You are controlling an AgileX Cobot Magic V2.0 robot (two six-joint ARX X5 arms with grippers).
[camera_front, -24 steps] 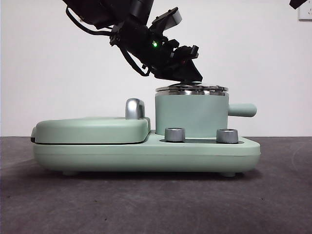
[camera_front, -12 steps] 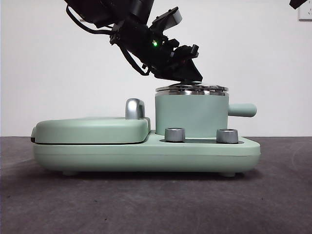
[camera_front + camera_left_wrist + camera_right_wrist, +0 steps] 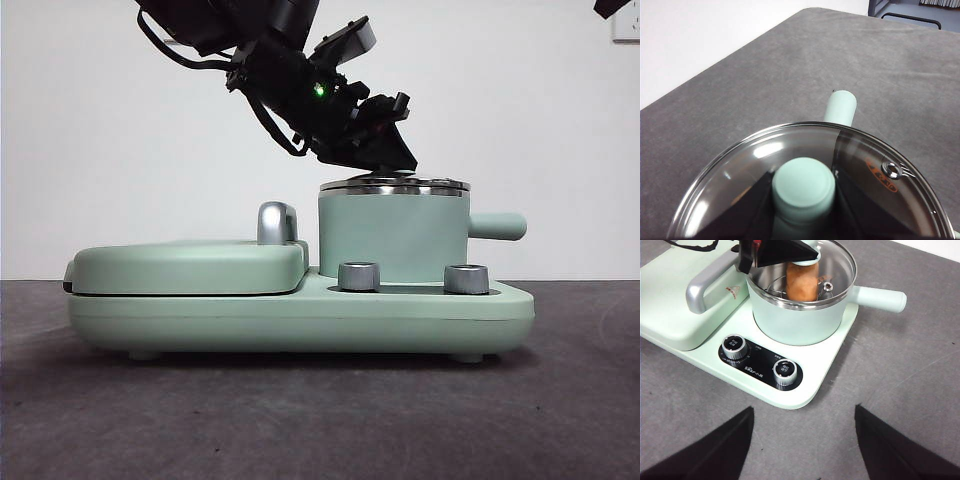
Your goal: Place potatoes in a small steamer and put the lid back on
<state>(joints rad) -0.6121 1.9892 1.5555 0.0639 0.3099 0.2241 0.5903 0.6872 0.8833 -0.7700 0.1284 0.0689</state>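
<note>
Orange-brown and wrinkled, the potato [image 3: 802,282] already lay inside the mint-green pot [image 3: 392,235], on what looked like a wire rack, seen through the glass. That part of the task looked done. The lid [image 3: 810,170], a clear glass disc with a steel rim and a small steam vent, sat level on the pot's steel rim, so the job seemed nearly finished; what remained was likely letting go and clearing away. The left tool [image 3: 803,200] was clamped on the lid's smooth mint knob [image 3: 803,187], one black jaw on each side. The right tool [image 3: 802,445] hung released over the grey, matte counter [image 3: 900,390], well apart from the cooker base [image 3: 705,355] with its two chrome dials.
</note>
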